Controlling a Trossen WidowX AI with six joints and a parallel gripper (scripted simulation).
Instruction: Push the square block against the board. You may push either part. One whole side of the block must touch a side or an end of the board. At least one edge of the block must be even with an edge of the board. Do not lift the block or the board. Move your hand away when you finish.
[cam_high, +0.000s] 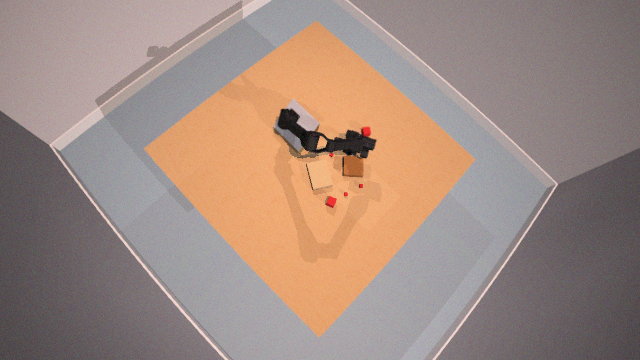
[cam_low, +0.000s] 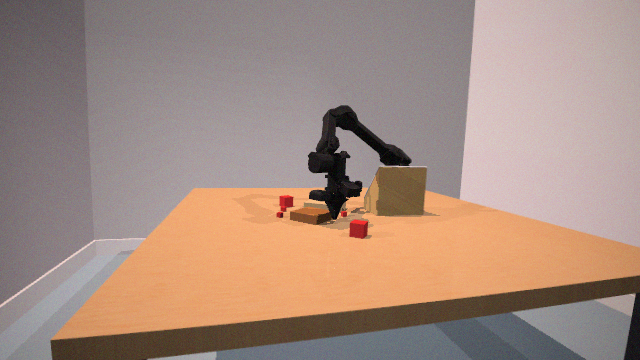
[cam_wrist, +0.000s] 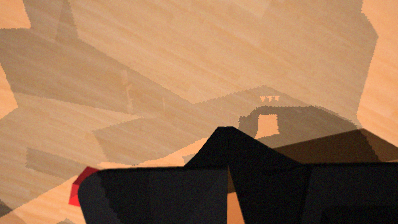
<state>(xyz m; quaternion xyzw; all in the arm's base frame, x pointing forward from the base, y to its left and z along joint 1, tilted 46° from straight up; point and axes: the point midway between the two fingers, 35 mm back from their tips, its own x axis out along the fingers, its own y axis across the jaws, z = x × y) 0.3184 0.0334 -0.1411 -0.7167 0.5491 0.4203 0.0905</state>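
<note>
The gripper (cam_high: 365, 151) (cam_low: 334, 216) (cam_wrist: 224, 134), its two fingers pressed together, is low just beside the brown square block (cam_high: 353, 167) (cam_low: 310, 215) (cam_wrist: 342, 146), which lies flat on the table (cam_high: 235, 165) (cam_low: 320, 270) (cam_wrist: 165, 45) near the pale board (cam_high: 319, 174) (cam_low: 314, 204), with a gap between these two parts.

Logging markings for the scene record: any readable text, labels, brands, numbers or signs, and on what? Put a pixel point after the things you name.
None readable.
Brown block (cam_high: 353, 166) (cam_low: 309, 215), pale board (cam_high: 319, 174): no lettering on the faces in view.
Red cubes: no marks seen; the smallest are too small to judge.
Black gripper (cam_low: 334, 217) (cam_wrist: 224, 134): no brand or number shows.
Table (cam_high: 240, 200) (cam_low: 320, 280): wood grain and shadows, no signs.
</note>
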